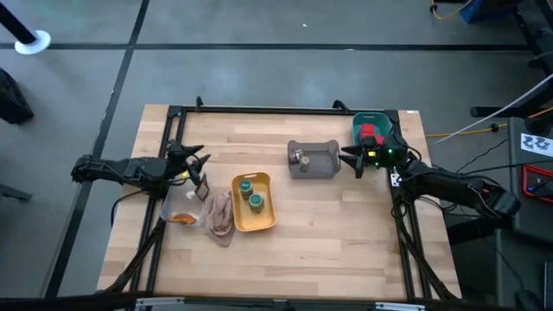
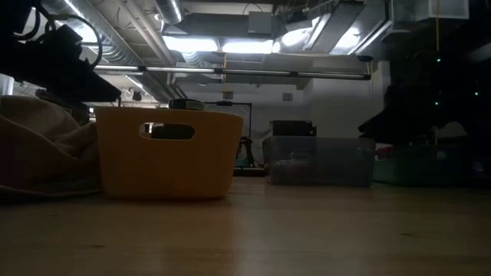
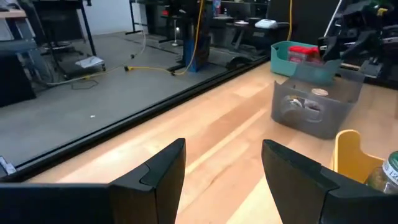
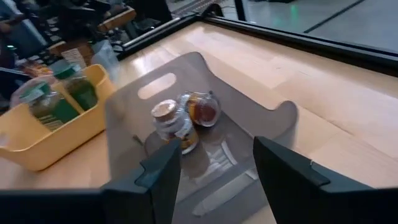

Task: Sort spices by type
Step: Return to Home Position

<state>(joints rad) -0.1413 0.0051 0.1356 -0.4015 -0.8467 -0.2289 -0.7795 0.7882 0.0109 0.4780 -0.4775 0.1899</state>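
Two green-lidded jars stand in the yellow tray. Two tiny round jars lie in the grey tray. Red-lidded containers sit in the teal tray. An orange-brown sachet lies left of the beige cloth, and a dark sachet lies just near of my left gripper. My left gripper is open and empty, pointing toward the table's right. My right gripper is open and empty at the grey tray's right end, above it in the right wrist view.
The black frame rails run along the table's far, left and right edges. Bare wood lies between my left gripper and the grey tray, and along the near half of the table. The low view shows the yellow tray and the cloth close up.
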